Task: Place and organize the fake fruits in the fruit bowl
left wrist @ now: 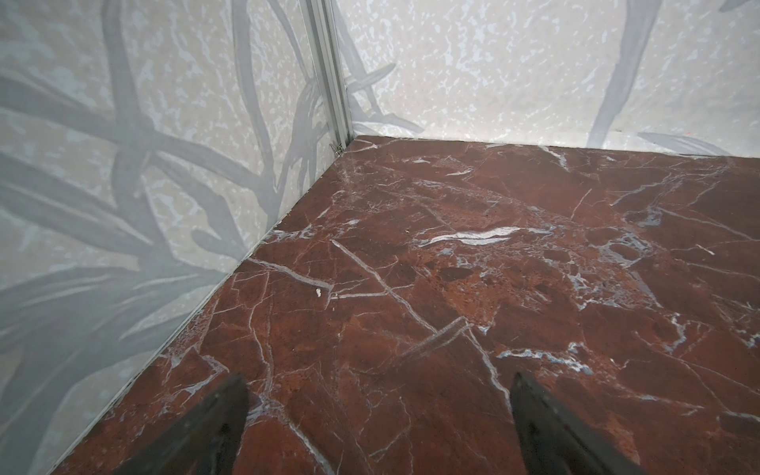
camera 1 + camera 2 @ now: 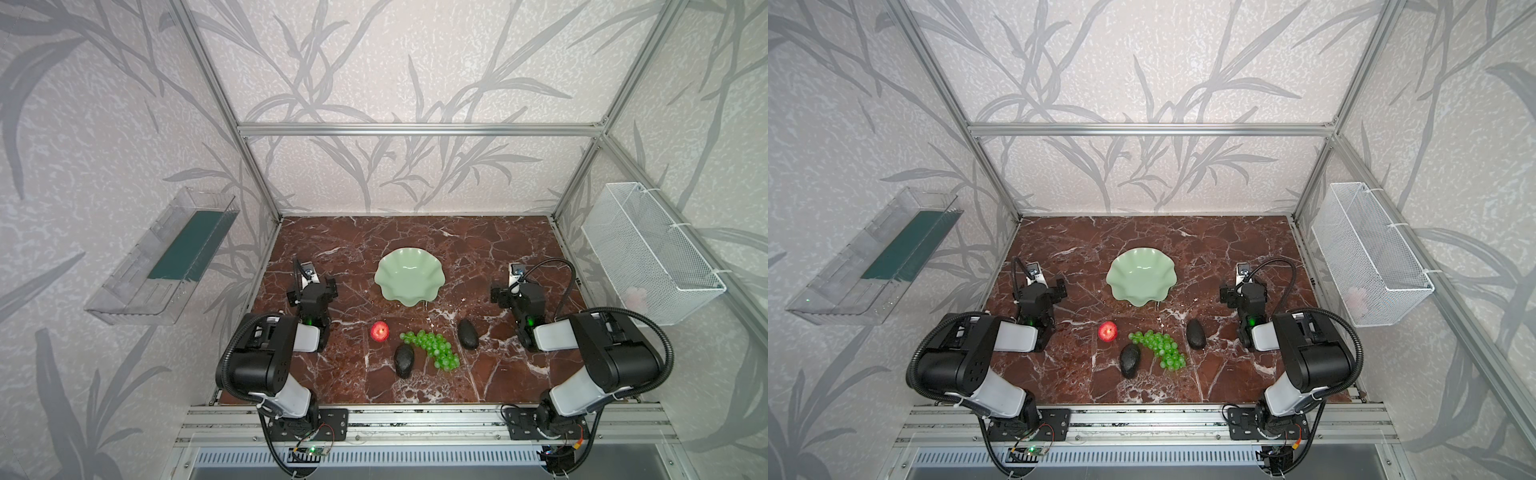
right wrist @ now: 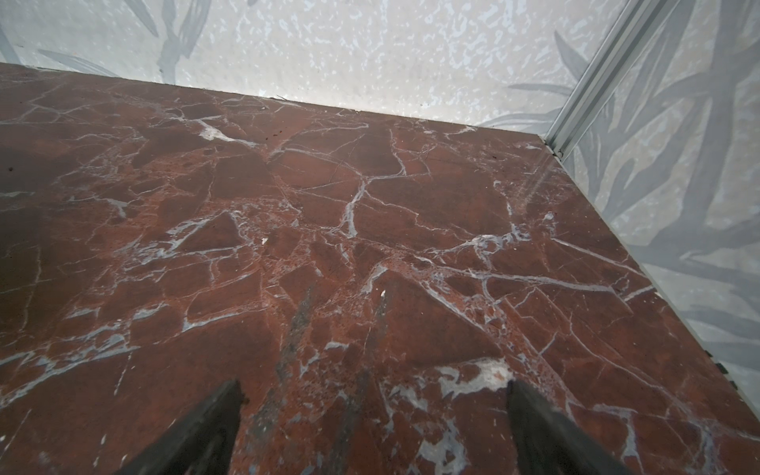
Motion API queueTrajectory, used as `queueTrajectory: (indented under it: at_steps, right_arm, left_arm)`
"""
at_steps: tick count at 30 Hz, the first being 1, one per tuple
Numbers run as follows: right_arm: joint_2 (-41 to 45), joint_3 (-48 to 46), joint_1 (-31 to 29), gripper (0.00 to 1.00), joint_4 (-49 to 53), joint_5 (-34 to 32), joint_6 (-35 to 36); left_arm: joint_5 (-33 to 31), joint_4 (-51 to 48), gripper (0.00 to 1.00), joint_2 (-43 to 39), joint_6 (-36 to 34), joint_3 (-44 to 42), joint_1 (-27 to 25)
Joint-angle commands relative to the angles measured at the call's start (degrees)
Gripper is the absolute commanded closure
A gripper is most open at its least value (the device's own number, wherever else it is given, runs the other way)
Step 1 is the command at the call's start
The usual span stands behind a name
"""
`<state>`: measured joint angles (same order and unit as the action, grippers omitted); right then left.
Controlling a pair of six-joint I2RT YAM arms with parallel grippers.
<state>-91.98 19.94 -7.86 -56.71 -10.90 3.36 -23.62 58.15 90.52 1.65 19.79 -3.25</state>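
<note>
The left pincer (image 1: 380,382) and right pincer (image 3: 374,386) stood released, grasping nothing. The shiny red apple (image 2: 380,331), translucent green grape bunch (image 2: 432,349) and two black pebbly avocados (image 2: 404,360) (image 2: 468,333) lay on the red-brown marble surface (image 2: 415,241), outside the mint-green scalloped bowl (image 2: 409,278).

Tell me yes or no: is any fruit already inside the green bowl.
No, the bowl is bare inside; the apple, grapes, left avocado and right avocado all lie on the table nearer the arms.

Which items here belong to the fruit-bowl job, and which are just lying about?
Job: apple, grapes, near avocado, far avocado, bowl.
Lying about: clear tray and wire basket, both mounted on the side walls.
</note>
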Motion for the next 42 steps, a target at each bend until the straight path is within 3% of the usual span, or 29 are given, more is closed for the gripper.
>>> queueTrajectory:
  at_steps: [1,3,6,9,11,14,17,23,29,40,42]
  right_arm:
    - [1.1,0.6,0.0,0.01,-1.4,-0.4,0.3]
    - [3.8,1.3,0.0,0.01,1.4,-1.2,-0.1]
    - [13.3,6.8,0.0,0.01,19.3,-1.2,-0.1]
    - [21.1,14.7,0.2,0.01,35.8,-2.2,-15.7]
    - [23.8,16.5,0.5,0.01,39.3,6.8,-20.8]
    - [24.3,14.7,0.7,0.01,36.7,19.7,-20.8]
    - [25.3,18.0,-0.7,0.04,50.0,26.1,-21.2]
    - [31.6,20.2,-17.9,0.06,75.0,12.1,-20.0]
    - [29.7,18.7,-32.8,0.07,81.7,1.9,-27.6]
    - [15.5,19.4,-36.9,0.14,80.1,-1.0,-33.7]
    - [13.9,19.0,-37.1,0.2,78.8,-1.0,-34.3]
  left_arm:
    - [0.0,-1.5,0.01,-2.4,-0.2,0.7,-0.1]
    - [-2.5,-10.6,0.01,-8.5,-2.1,3.0,-2.1]
    - [-3.8,-35.6,0.01,-19.9,1.4,11.8,-3.1]
    - [0.1,-56.9,0.01,-27.4,4.4,21.6,-2.7]
    - [2.9,-62.9,0.01,-30.9,4.4,24.5,-2.3]
    - [6.7,-66.3,0.02,-34.8,4.0,24.5,-2.2]
    - [8.0,-69.6,0.05,-36.8,6.2,24.3,-2.2]
    - [9.6,-72.4,0.08,-37.5,9.1,25.9,-2.1]
    - [10.0,-73.7,0.08,-37.2,10.3,26.7,-2.2]
    - [11.2,-75.8,0.08,-36.0,12.3,27.8,-2.0]
    - [11.1,-75.3,0.08,-36.5,12.6,27.4,-2.1]
